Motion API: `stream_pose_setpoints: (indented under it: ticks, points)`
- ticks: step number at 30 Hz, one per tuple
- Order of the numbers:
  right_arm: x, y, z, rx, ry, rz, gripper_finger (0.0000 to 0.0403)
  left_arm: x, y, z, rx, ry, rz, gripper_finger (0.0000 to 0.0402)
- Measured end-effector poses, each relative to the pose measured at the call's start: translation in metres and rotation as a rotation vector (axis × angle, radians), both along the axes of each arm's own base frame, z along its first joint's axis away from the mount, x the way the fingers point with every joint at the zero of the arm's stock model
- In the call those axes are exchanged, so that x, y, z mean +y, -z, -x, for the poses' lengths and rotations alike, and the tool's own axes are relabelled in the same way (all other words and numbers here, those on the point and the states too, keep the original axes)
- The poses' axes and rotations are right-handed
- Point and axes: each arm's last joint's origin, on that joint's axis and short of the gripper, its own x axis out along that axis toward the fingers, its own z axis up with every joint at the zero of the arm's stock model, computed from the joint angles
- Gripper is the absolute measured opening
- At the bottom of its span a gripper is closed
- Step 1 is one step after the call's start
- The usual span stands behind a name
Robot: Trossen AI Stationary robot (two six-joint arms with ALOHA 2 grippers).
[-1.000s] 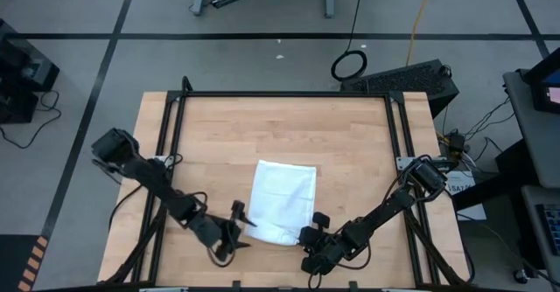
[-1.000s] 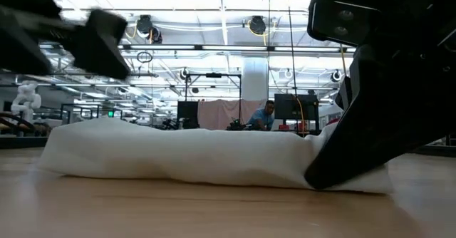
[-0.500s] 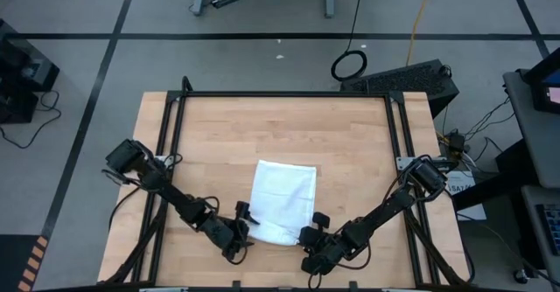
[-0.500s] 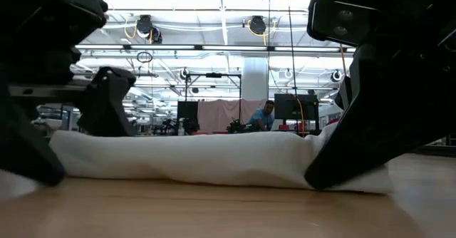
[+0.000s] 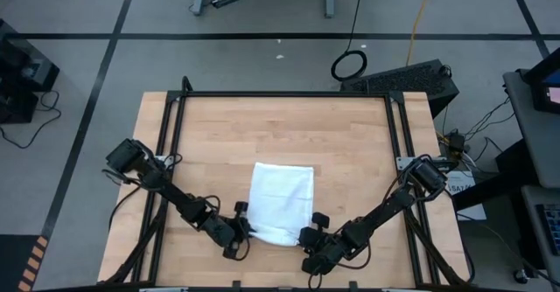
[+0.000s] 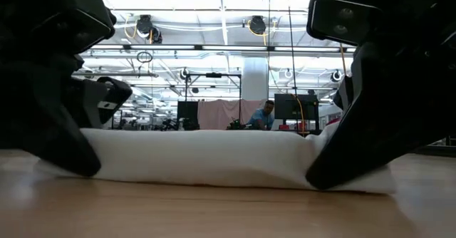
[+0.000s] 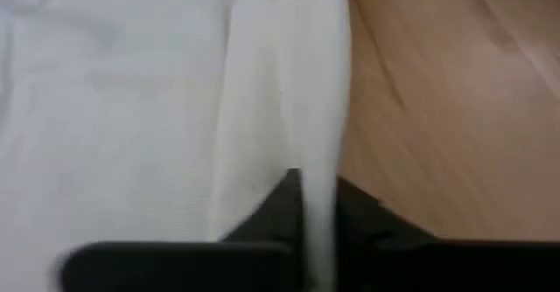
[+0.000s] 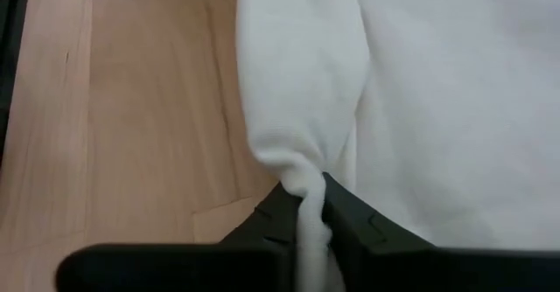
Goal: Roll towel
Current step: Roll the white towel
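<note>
The rolling looks barely begun: the towel (image 5: pixel 282 201) lies flat as a folded white rectangle near the front middle of the wooden table (image 5: pixel 227 135), with no coil formed yet, so nearly all of the roll is left to do, as far as one can judge. What seems in place is the grip at both near corners. The left hand (image 5: pixel 239 231) is at the towel's front-left corner, and its wrist view shows a fold of the cloth's edge running down between its two dark fingers (image 7: pixel 262 226), so it is pinching the towel. The right hand (image 5: pixel 308 231) is at the front-right corner, and in its wrist view a gathered tuft of cloth is squeezed between its fingers (image 8: pixel 350 218), pinched tight as well. In the low view the towel (image 6: pixel 214 156) reads as a low, thick, slightly lumpy band lying on the table, its left end behind the dark fingers of the left hand and its right end showing past those of the right. The cloth is plain white, soft and unmarked, several layers thick at the near edge, with gentle creases on top and a small bulge where the right hand bunches it. The far edge lies straight and undisturbed toward the table's middle.
</note>
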Motion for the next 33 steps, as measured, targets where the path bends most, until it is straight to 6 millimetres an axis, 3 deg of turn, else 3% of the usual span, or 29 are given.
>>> stream_pose_setpoints:
  ticks: [2, 9, 14, 18, 23, 28, 33]
  points:
    - [-0.001, -0.004, 0.001, 0.004, -0.012, 0.009, 0.0041, 0.0, -0.004, 0.0, 0.0, -0.012, 0.028, 0.0015]
    - [0.001, -0.04, 0.013, -0.061, -0.157, 0.188, 0.012, 0.009, -0.031, 0.003, 0.033, -0.06, 0.187, 0.0016]
    - [0.017, -0.046, 0.029, -0.131, -0.244, 0.4, 0.0185, 0.019, -0.03, 0.01, 0.151, -0.195, 0.24, 0.001]
    - [0.03, -0.035, 0.035, -0.155, -0.247, 0.439, 0.0223, 0.025, -0.023, 0.016, 0.198, -0.269, 0.273, 0.001]
    - [0.042, -0.013, 0.031, -0.218, -0.227, 0.429, 0.0235, 0.026, -0.021, 0.017, 0.209, -0.315, 0.314, 0.0009]
    - [0.04, 0.005, 0.022, -0.263, -0.135, 0.477, 0.0244, 0.026, -0.021, 0.017, 0.211, -0.324, 0.321, 0.0008]
    - [0.029, 0.013, 0.011, -0.222, -0.102, 0.401, 0.0288, 0.026, -0.021, 0.017, 0.211, -0.329, 0.323, 0.0008]
